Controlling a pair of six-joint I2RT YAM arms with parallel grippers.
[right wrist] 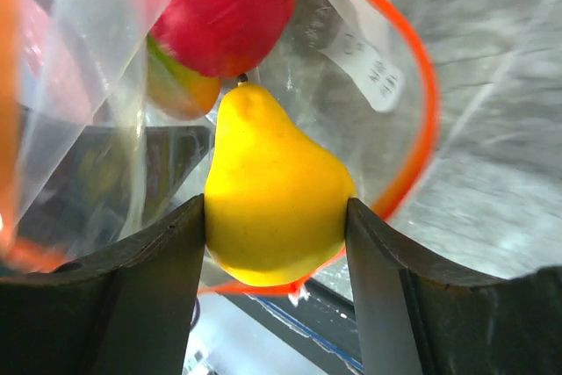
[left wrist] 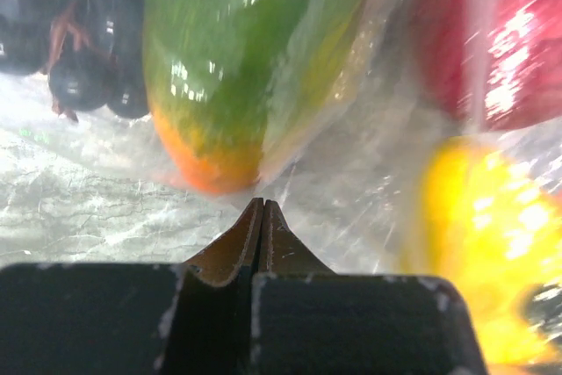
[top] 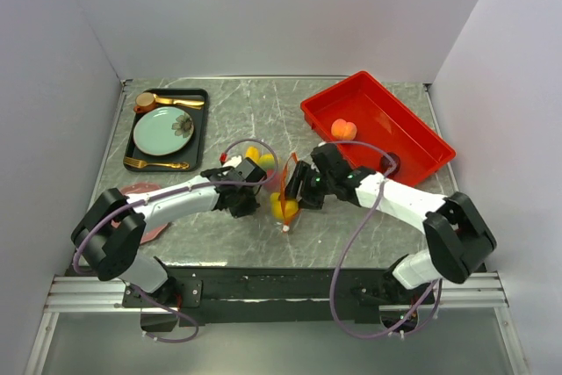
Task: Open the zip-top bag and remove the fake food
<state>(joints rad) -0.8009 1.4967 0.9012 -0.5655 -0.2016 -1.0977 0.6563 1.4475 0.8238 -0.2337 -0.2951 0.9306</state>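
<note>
The zip-top bag [top: 263, 167] lies mid-table, and its orange-red zip strip [right wrist: 423, 103] loops round an open mouth. My right gripper [right wrist: 277, 204] reaches into that mouth and is shut on a yellow pear [right wrist: 274, 217], with one finger pressed to each side. Behind the pear in the bag are a red apple [right wrist: 233, 6] and a green-orange mango [left wrist: 237, 59]. Dark grapes [left wrist: 79, 37] lie beside the mango. My left gripper [left wrist: 262, 204] is shut, its tips pinching the clear bag film. From above, the left gripper [top: 248, 192] and the right gripper [top: 294, 192] face each other across the bag.
A red tray [top: 417, 133] at the back right holds a peach-coloured fruit [top: 343, 129]. A black tray [top: 200, 142] at the back left carries a mint-green plate [top: 162, 132] and gold cutlery [top: 171, 100]. A pink plate [top: 140, 191] lies partly under the left arm. White walls close in three sides.
</note>
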